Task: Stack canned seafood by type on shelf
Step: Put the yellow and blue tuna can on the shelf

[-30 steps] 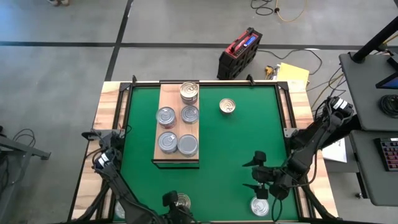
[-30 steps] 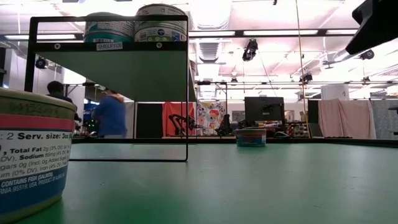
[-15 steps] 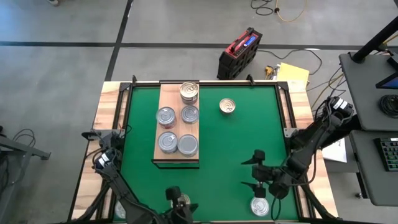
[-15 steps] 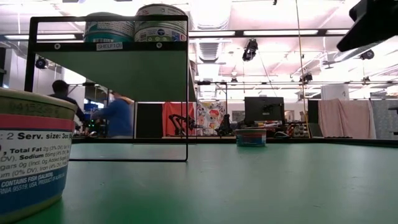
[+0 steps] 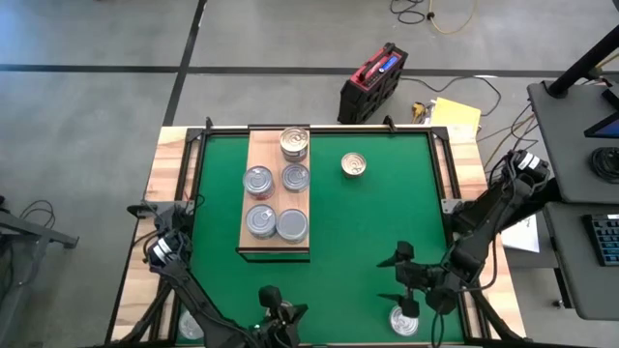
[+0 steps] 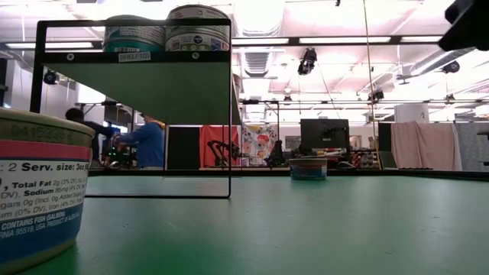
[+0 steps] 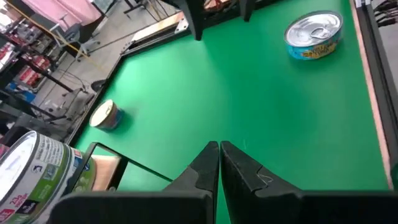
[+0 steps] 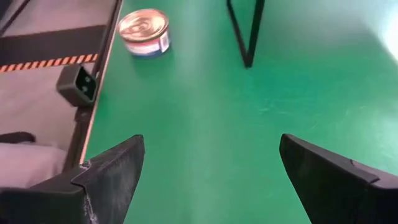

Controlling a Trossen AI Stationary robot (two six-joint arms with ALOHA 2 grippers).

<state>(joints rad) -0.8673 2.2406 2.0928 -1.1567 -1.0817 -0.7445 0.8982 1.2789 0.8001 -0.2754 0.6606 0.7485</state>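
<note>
Right gripper [image 5: 404, 278] spread wide, empty, over mat [image 5: 368, 232] beside near-edge can [image 5: 403, 322]. Left gripper [image 7: 219, 163] closed, empty. Shelf [image 5: 275, 193] carries five cans.

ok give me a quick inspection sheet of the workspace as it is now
surface: green mat in a wooden table frame.
job's things: five cans on the shelf; one loose gold-lidded can on the mat beyond the right arm; another can at the near edge under the right gripper.
clutter: nothing seen on the mat.
grippers: left gripper at the near edge, jaws shut and empty; right gripper jaws wide open, empty.
cables: cables on the floor beyond the table.
surroundings: red and black case, yellow papers, a person far behind.
</note>
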